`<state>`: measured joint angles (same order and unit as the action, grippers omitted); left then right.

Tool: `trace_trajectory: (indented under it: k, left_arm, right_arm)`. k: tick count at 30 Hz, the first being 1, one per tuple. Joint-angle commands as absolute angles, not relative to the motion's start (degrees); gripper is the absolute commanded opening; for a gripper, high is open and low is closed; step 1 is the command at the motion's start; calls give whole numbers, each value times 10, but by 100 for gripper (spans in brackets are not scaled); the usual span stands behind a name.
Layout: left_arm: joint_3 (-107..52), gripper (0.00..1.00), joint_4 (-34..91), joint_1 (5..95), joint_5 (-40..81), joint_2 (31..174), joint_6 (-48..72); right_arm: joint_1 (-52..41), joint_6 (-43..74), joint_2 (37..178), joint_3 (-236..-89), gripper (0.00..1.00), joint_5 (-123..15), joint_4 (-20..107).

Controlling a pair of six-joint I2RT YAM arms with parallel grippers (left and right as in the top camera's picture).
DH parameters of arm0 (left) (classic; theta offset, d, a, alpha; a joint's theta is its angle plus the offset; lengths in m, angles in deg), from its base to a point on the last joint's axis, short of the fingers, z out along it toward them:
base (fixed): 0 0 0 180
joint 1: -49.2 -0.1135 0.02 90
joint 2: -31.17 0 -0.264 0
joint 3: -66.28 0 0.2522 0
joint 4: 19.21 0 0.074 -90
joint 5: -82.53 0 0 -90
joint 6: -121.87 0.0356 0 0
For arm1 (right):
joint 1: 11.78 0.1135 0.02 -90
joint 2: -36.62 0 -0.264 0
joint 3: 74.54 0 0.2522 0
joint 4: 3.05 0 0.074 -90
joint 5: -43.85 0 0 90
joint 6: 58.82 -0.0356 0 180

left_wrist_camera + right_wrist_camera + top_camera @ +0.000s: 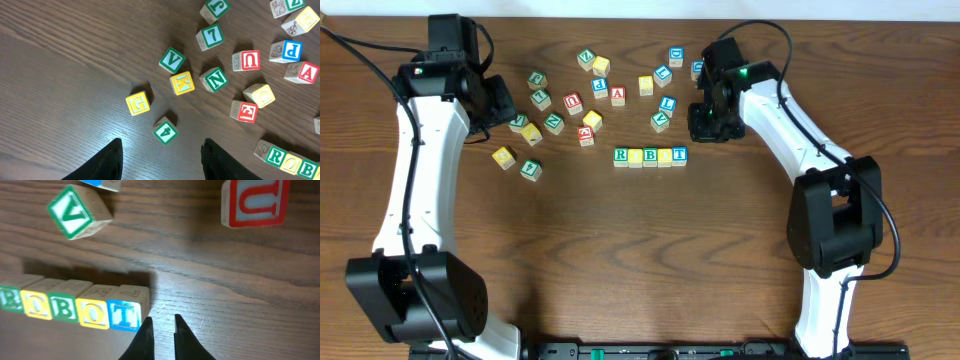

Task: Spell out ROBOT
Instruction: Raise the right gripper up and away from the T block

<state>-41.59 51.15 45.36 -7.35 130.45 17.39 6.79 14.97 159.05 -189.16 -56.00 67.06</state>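
row of blocks (pixel 650 156) reads robot; left jaws wide, right jaws narrow, empty.

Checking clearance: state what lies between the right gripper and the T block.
Only bare table lies between the right gripper and the T block; the right wrist view shows it.

- The left arm (pixel 415 170) stretches from the near left edge to the far left, with its wrist bent toward the right.
- The left gripper (pixel 160 150) points downward, fingers spread wide.
- The right arm (pixel 785 125) reaches from the near right toward the far middle.
- The right gripper (pixel 161 327) points downward, fingers nearly together.
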Motion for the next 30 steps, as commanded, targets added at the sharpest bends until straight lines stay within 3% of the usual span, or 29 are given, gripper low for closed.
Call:
trace_trajectory:
  k: [1, 19, 20, 24, 30]
  left_arm:
    - [-435, 50, 511, 455, -68, 1265, 188]
    - [-435, 52, 526, 415, -69, 1186, 196]
    - [-435, 61, 527, 413, -69, 1183, 196]
    - [-435, 70, 530, 411, -70, 1178, 196]
    - [-433, 95, 544, 411, -70, 1180, 196]
  right_arm:
    - [66, 167, 1574, -1924, 9, -575, 680]
    - [29, 186, 1415, -1943, 22, -567, 717]
    - [28, 186, 1408, -1943, 24, -565, 719]
    - [27, 186, 1387, -1943, 36, -539, 724]
    - [27, 186, 1366, -1943, 68, -527, 725]
